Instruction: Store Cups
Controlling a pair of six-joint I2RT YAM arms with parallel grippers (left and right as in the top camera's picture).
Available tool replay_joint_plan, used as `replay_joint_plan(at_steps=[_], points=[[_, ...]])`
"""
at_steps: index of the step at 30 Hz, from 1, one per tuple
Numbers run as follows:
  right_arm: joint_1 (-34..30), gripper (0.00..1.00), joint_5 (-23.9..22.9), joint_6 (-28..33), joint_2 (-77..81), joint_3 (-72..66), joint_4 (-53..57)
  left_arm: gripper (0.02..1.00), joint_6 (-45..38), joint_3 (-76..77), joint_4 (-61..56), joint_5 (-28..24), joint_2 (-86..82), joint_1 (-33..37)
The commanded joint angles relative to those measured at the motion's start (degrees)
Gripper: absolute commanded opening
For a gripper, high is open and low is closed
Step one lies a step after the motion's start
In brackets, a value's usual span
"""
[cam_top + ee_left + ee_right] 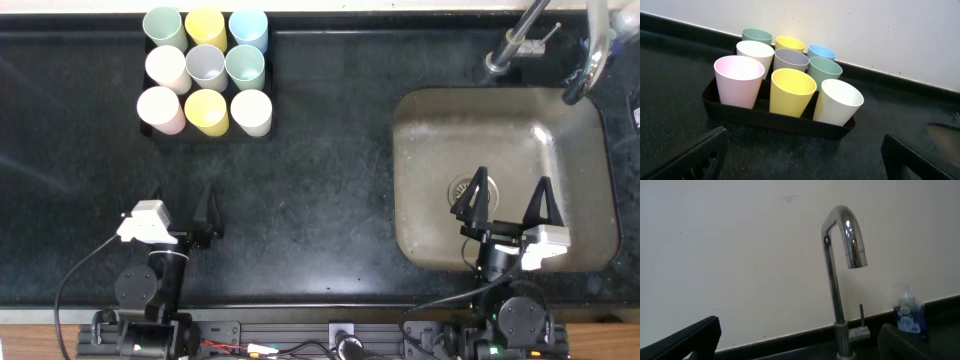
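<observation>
From my side: front-row cups (pixel 792 92) hide most of the back-row cups (pixel 756 36), and the tray (pixel 760 121) wall covers every cup base. Left gripper (pixel 802 142): both fingers (pixel 695 160) run off the bottom edge of its wrist view, same for the right gripper (pixel 800 327). Faucet (pixel 840 255) foot is cut at that edge; top view clips its upper part. Soap bottle (pixel 908 311) bottom sits behind a finger, label too small for me to tell
</observation>
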State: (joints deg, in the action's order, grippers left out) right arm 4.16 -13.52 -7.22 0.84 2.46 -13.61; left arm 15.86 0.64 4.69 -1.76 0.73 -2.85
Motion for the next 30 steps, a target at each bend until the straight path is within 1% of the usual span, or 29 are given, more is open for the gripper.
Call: replay_joint_plan(at_steps=[1, 10, 14, 18, 21, 27, 30], points=[[-0.1, 0.998, -0.1, 0.4, -0.7, -1.6, 0.1, 1.000, -1.3, -0.2, 0.0, -0.7, -0.5, 0.2], [0.1, 0.998, -0.1, 0.4, -0.7, -2.2, 8.5, 1.000, -1.3, -0.2, 0.0, -0.7, -0.5, 0.2], [1.2, 0.996, -0.1, 0.4, -0.7, -2.2, 17.0, 1.000, -1.3, -0.2, 0.0, -0.7, -0.5, 0.2], [2.6, 0.998, 0.4, 0.4, -0.7, -2.2, 16.8, 1.000, -1.3, -0.2, 0.0, -0.7, -0.5, 0.2], [2.5, 0.998, 0.4, 0.4, -0.7, -2.2, 16.8, 1.000, -1.3, -0.2, 0.0, -0.7, -0.5, 0.2], [-2.9, 0.998, 0.4, 0.4, -0.7, -2.2, 16.8, 1.000, -1.3, -0.2, 0.0, -0.7, -0.5, 0.2], [-3.5, 0.998, 0.4, 0.4, -0.7, -2.2, 16.8, 1.000, -1.3, -0.2, 0.0, -0.7, -0.5, 0.2]])
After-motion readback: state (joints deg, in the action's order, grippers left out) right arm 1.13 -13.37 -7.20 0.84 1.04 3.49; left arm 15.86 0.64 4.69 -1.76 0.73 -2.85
